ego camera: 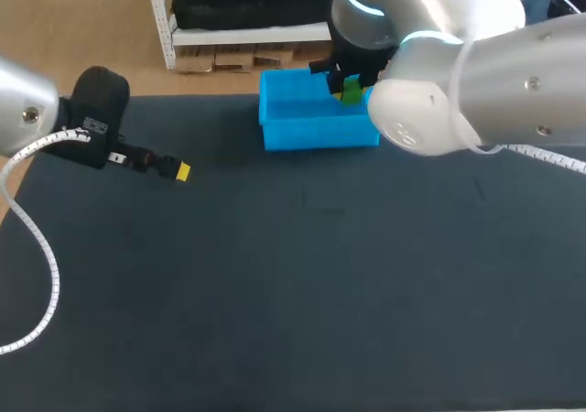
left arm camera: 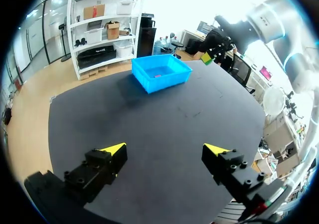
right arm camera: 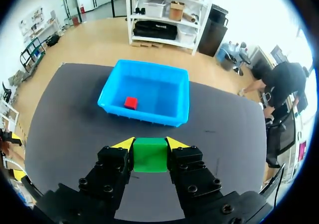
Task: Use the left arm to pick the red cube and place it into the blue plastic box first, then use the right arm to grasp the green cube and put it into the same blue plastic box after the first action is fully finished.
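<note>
The blue plastic box (ego camera: 311, 119) stands at the far middle of the dark table, and the red cube (right arm camera: 131, 103) lies inside it on its floor. My right gripper (right arm camera: 149, 145) is shut on the green cube (right arm camera: 149, 155), held in the air short of the box (right arm camera: 144, 94); in the head view the green cube (ego camera: 351, 92) shows over the box's right end. The left gripper (left arm camera: 164, 152) is open with nothing in it, low over the table's left side, far from the box (left arm camera: 160, 72). Its yellow tip (ego camera: 182, 171) shows in the head view.
The dark table mat (ego camera: 302, 284) spreads wide between the arms. My right arm's large white elbow (ego camera: 430, 101) hangs over the box's right end and hides part of it. A white cable (ego camera: 41, 256) loops from my left arm above the table's left edge.
</note>
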{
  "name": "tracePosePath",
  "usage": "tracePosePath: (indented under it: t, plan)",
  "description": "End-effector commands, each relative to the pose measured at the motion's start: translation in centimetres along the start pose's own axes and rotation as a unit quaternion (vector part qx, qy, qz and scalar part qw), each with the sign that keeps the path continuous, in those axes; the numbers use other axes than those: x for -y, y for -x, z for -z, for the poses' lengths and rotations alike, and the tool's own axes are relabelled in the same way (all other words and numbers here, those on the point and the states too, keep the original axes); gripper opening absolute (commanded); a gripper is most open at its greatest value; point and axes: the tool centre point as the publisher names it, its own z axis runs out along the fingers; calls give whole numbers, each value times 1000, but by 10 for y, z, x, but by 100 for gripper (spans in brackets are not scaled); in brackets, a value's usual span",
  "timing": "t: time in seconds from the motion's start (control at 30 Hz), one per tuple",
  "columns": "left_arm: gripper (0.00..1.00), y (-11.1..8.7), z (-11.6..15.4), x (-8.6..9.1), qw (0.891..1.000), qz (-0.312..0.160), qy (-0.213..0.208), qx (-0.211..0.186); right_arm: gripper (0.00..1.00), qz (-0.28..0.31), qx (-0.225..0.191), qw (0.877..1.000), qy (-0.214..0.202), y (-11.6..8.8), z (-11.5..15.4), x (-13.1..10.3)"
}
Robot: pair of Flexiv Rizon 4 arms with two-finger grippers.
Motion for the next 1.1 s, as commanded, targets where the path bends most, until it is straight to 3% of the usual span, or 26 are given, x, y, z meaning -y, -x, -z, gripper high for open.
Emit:
tracePosePath:
  t: [0.03,0.5,1.1]
  plan:
    - [100,-1,-1,-2,1000,-1,-3,3,0,-1,33,999,0,-6,0,1]
    - [100,-1,-1,-2,1000,-1,-3,3,0,7,35,999,10,6,-10,11]
    - [100,-1,-1,-2,1000,-1,-3,3,0,23,37,999,32,68,-60,35]
